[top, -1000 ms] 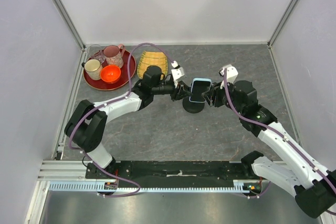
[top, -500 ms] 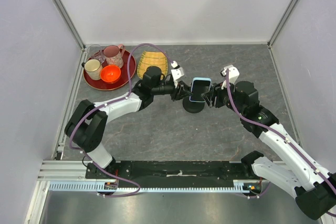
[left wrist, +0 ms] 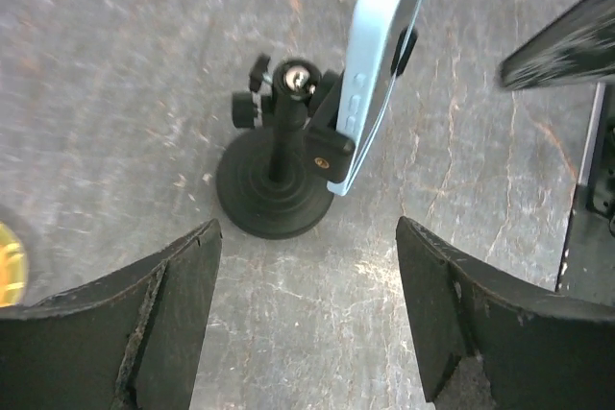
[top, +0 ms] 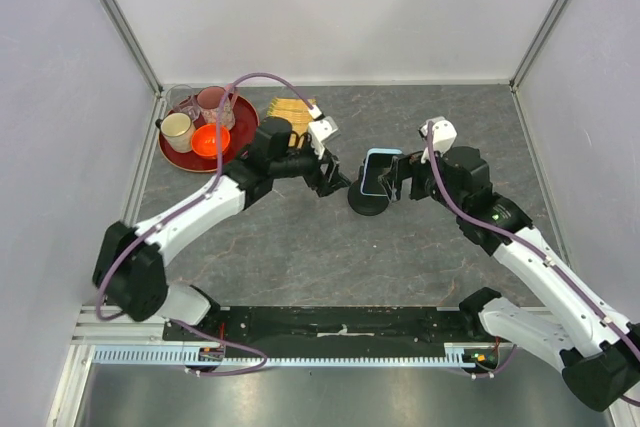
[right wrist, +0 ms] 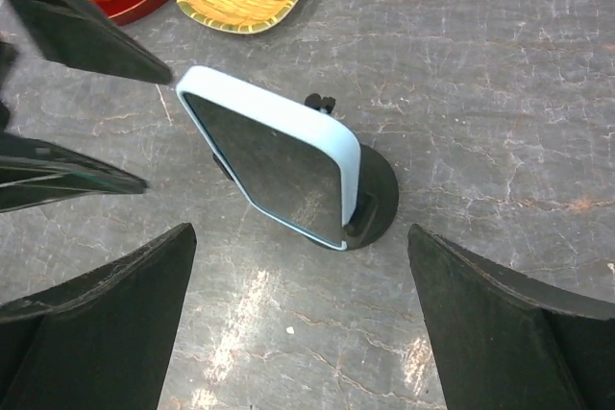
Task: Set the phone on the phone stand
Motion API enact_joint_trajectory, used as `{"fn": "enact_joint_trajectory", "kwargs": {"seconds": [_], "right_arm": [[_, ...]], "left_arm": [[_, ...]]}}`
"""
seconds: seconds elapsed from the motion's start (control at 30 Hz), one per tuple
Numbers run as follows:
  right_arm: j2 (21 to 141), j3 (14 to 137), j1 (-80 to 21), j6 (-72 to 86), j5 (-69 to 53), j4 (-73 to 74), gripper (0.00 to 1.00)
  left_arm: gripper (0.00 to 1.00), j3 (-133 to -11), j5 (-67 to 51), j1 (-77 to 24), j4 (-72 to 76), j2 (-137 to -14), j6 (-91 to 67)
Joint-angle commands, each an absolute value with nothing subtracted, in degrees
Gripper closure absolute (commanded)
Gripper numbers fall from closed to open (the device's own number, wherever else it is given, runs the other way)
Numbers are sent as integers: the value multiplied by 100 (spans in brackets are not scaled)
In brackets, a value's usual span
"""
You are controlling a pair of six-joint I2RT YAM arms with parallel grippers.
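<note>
The phone (top: pixel 380 171) sits tilted in the phone stand (top: pixel 368 202) on the bench (top: pixel 300 237), and the left hand (top: pixel 335 179) and right hand (top: pixel 393 185) are wide open, holding nothing, so they should back away slowly without bumping it.

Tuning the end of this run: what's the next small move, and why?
Probably draw both arms straight back, away from the stand. The phone sits tilted in the phone stand clamp, and the left tool and right tool both stand open, touching neither.
</note>
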State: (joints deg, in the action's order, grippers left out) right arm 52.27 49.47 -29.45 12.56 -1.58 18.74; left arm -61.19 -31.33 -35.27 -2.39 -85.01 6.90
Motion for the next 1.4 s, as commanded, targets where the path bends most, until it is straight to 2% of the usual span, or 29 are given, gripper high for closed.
{"fn": "enact_joint_trajectory", "kwargs": {"seconds": [0.0, 0.13, 0.27, 0.47, 0.83, 1.37], "right_arm": [[5484, 5388, -3190, 1555, 368, 2013, 2], [5756, 5458, -3620, 1670, 1121, 2013, 2], [6081, 5651, -4051, 1951, 2220, 2144, 2], [6337, 5827, -4315, 2285, 2882, 2180, 2], [6451, 5818, -4324, 2233, 2505, 1503, 2], [6724, 6073, -4359, 2610, 2839, 1450, 2]], "left_arm": [[20, -5803, -2586, -3542, -177, -7560, 378], [19, -5467, -1636, -3665, 316, -6936, 440], [19, -5476, -1398, -3665, 474, -6864, 203], [20, -5475, -1318, -3665, 545, -6908, -175], [22, -5520, -1793, -3674, 580, -6908, -431], [23, -5555, -1706, -3674, 536, -6987, -492]]}}
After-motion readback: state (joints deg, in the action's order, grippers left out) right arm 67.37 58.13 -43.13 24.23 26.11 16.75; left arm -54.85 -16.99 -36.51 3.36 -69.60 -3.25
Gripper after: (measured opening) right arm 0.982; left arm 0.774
